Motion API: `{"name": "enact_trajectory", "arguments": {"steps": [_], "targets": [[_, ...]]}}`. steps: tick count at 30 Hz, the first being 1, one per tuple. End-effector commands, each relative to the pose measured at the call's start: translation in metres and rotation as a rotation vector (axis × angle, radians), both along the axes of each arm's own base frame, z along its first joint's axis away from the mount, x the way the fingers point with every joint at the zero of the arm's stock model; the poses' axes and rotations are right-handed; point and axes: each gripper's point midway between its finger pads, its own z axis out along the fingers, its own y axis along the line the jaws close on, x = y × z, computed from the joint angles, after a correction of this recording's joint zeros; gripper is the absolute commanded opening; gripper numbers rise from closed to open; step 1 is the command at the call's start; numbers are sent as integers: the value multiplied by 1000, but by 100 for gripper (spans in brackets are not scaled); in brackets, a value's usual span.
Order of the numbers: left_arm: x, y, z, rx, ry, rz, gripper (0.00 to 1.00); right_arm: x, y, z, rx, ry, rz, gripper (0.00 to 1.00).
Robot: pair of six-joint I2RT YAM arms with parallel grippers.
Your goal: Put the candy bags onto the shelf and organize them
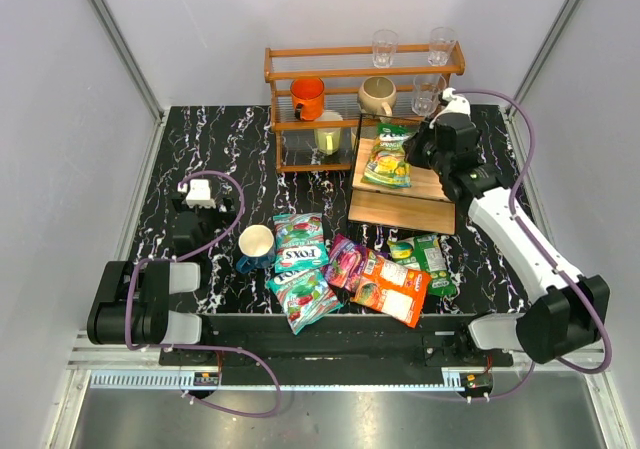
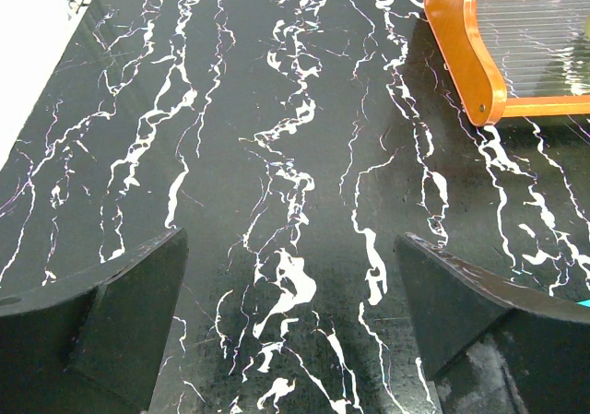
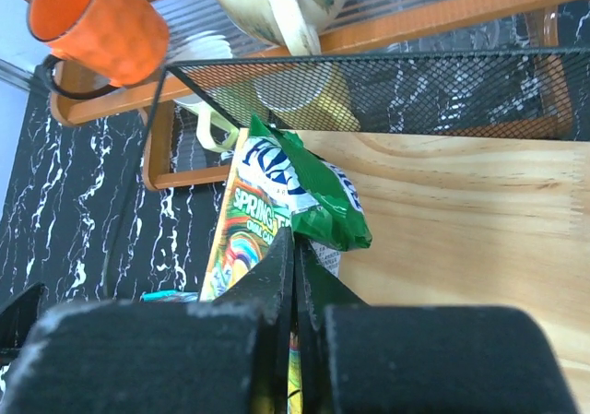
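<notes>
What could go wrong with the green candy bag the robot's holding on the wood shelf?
The right pincer grips the green bag near its crumpled end, so it might slip or flop off the left edge of the shelf. The rack of cups stands just behind; a wide lift could bump it. The bags on the table overlap, so grabbing one may drag another.

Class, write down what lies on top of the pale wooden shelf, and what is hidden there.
One green-yellow candy bag lies on the shelf, pinched by the right gripper. The wood under the bag is covered.
</notes>
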Motion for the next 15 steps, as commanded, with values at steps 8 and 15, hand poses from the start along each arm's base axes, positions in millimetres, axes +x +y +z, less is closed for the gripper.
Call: {"name": "enact_trajectory", "arguments": {"steps": [8,15], "targets": [[12,2,24,-6,-78,12,99,26,7,-15,56,-5,8,0],[12,1,24,-8,-77,10,99,34,3,-26,27,15,15,0]]}}
